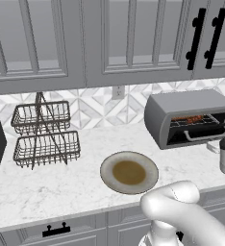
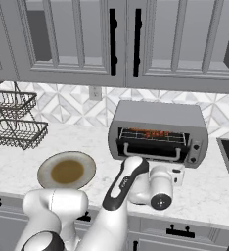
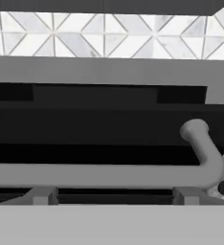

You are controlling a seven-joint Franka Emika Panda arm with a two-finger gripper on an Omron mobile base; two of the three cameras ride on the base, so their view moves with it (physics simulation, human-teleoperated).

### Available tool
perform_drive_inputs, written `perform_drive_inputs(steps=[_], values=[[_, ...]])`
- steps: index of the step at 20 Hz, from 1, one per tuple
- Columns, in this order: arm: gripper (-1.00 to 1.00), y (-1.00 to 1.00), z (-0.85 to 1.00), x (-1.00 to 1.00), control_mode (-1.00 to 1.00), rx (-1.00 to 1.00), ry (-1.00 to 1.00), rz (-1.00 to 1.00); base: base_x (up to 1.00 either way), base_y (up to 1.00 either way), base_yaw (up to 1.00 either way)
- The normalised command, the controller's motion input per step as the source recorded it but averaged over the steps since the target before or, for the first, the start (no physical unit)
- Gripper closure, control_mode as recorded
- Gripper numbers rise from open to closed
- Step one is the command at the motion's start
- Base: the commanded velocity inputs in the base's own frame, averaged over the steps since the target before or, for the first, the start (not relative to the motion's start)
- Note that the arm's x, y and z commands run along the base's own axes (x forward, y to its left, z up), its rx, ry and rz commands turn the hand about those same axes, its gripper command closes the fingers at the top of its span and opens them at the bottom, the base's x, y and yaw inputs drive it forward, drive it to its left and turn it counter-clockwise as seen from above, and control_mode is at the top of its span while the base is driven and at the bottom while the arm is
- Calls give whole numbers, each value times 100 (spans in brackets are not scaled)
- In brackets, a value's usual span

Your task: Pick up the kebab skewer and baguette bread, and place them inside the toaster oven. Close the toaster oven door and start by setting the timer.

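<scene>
One silver handle (image 3: pixel 99 174) of the toaster oven door (image 2: pixel 153 147) sits right ahead of the gripper, whose finger state I cannot tell, so a slipped push could leave the door ajar over the kebab skewer (image 2: pixel 153 132) racked beyond it.

The robot arm (image 2: pixel 114 206) is glossy white, built from thick rounded tube sections joined end to end. A long dark grey to black strip runs along one section, like a seam between white shells. One joint (image 2: pixel 160 200) ends in a round dark grey cap with a small pale dot at its centre. Near the base, a bulky white shoulder (image 2: pixel 55 206) curves over a dark grey ring (image 2: pixel 43 242). From the other side, a smooth white rounded elbow (image 1: pixel 174 202) shows soft grey shading and no markings.
</scene>
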Motion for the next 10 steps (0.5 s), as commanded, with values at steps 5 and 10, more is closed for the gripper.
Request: perform_drive_inputs(steps=[5,10], values=[[-100,22,13,30,-100,0,0,0,0,0,0],[-100,22,14,30,-100,0,0,0,0,0,0]])
